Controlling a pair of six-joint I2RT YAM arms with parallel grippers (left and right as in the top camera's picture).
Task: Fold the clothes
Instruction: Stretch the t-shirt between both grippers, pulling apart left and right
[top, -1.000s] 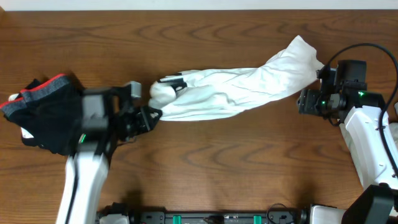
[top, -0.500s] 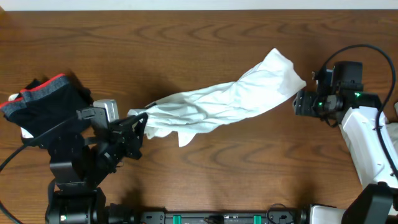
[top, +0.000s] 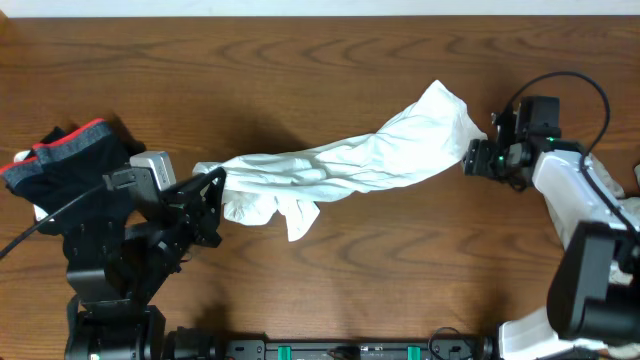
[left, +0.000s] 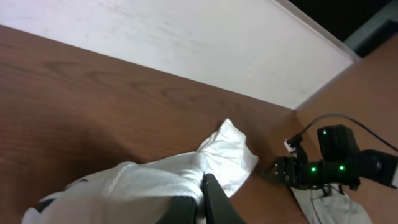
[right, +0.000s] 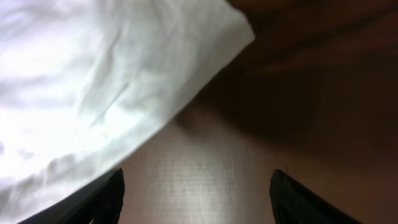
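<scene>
The white T-shirt (top: 340, 165) lies stretched in a long bunched strip across the table, from lower left to upper right. My left gripper (top: 217, 190) is shut on its left end; in the left wrist view the cloth (left: 155, 183) is pinched between the dark fingers (left: 217, 202). My right gripper (top: 472, 158) stands open just right of the shirt's far end, not touching it. In the right wrist view the shirt (right: 93, 81) fills the upper left, and only bare wood lies between the spread fingertips (right: 102, 199). A bit of dark print shows at the lower left in the left wrist view.
A pile of dark clothing with red trim (top: 70, 165) sits at the table's left edge, beside the left arm. The white wall edge (left: 186, 43) runs along the table's far side. The right arm's black cable (top: 570, 85) loops above its wrist.
The left gripper has drawn the shirt leftward and nearer the front, so the cloth's right end slid left. The right gripper followed it to the left, staying open.
</scene>
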